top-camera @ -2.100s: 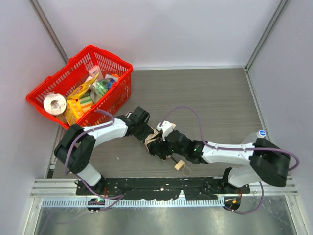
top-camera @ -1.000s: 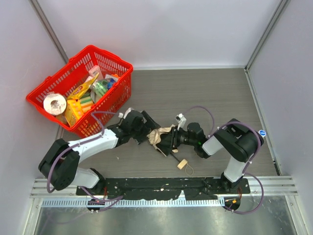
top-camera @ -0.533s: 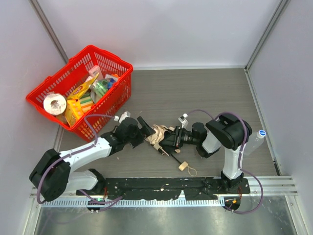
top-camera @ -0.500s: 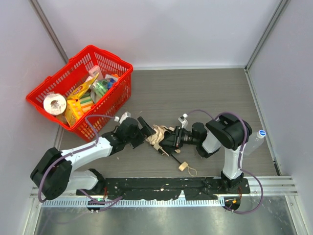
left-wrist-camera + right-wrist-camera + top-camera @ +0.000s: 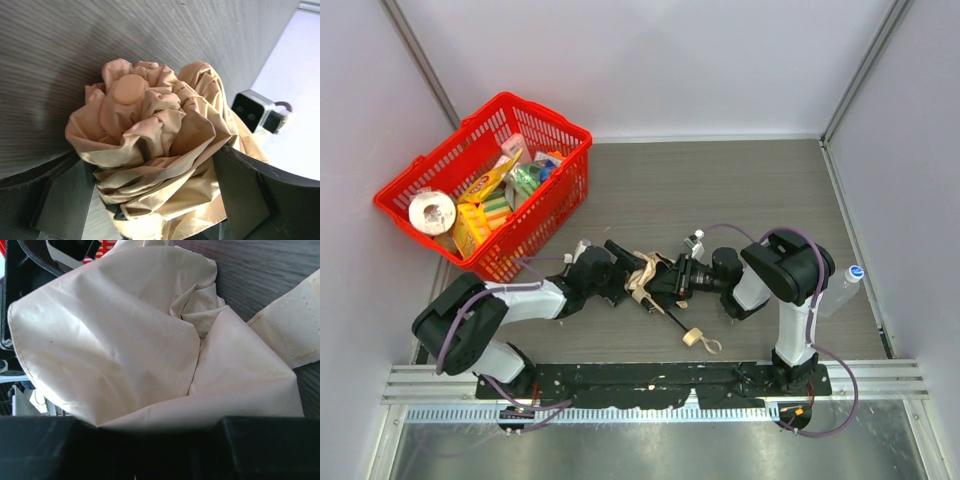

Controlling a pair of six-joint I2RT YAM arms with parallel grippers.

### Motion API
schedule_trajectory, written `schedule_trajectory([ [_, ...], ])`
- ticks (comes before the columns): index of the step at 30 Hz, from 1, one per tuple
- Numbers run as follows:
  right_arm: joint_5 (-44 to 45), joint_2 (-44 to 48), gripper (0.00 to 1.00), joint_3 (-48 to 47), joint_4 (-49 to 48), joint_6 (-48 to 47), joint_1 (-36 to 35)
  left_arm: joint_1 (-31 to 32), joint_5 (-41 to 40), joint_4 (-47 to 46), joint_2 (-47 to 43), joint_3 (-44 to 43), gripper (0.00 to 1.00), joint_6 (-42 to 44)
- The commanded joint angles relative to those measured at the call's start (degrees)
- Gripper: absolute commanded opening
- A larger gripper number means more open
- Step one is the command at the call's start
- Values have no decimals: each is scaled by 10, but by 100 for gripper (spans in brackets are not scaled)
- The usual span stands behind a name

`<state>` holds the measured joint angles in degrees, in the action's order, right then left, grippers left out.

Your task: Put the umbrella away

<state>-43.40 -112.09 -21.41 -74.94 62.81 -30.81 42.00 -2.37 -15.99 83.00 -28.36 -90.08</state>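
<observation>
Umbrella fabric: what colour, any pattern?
The umbrella is plain beige-tan, no print; best in left wrist view.

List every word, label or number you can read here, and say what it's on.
No text is readable.
The packets in the red basket carry print, but it is too small to read.
The umbrella shows no lettering.

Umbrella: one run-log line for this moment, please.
umbrella: bunched, not stowed | right tool: gripping its fabric | left tool: open, straddling its top end
</observation>
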Motion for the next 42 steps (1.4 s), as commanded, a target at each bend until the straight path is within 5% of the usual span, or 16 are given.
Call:
schedule_trajectory([
  [1, -26, 28, 1, -23, -208, 45, -4, 13, 14, -67, 56, 4, 97, -51],
  [5, -55, 35, 1, -41, -206, 58, -3, 16, 1, -116, 73, 9, 90, -55],
  [16, -135, 57, 1, -40, -207, 79, -4, 12, -36, -188, 59, 10, 49, 21],
  [25, -115, 57, 2, -37, -193, 97, -2, 11, -47, -176, 10, 2, 1, 61],
  [27, -98, 64, 24, -33, -154, 88, 2, 11, -61, -165, -19, 9, 0, 72],
  [28, -93, 77, 47, -32, -135, 72, 6, 11, -65, -160, -36, 13, 0, 82],
  [31, -45, 140, 66, -32, 52, 7, 8, 11, -84, -119, -93, 9, 0, 118],
  [36, 115, 274, 76, -131, 621, -247, 9, 11, -124, -35, -176, -19, 0, 186],
  [42, 253, 353, 78, -238, 889, -340, 10, 11, -177, 3, -229, -49, 0, 252],
])
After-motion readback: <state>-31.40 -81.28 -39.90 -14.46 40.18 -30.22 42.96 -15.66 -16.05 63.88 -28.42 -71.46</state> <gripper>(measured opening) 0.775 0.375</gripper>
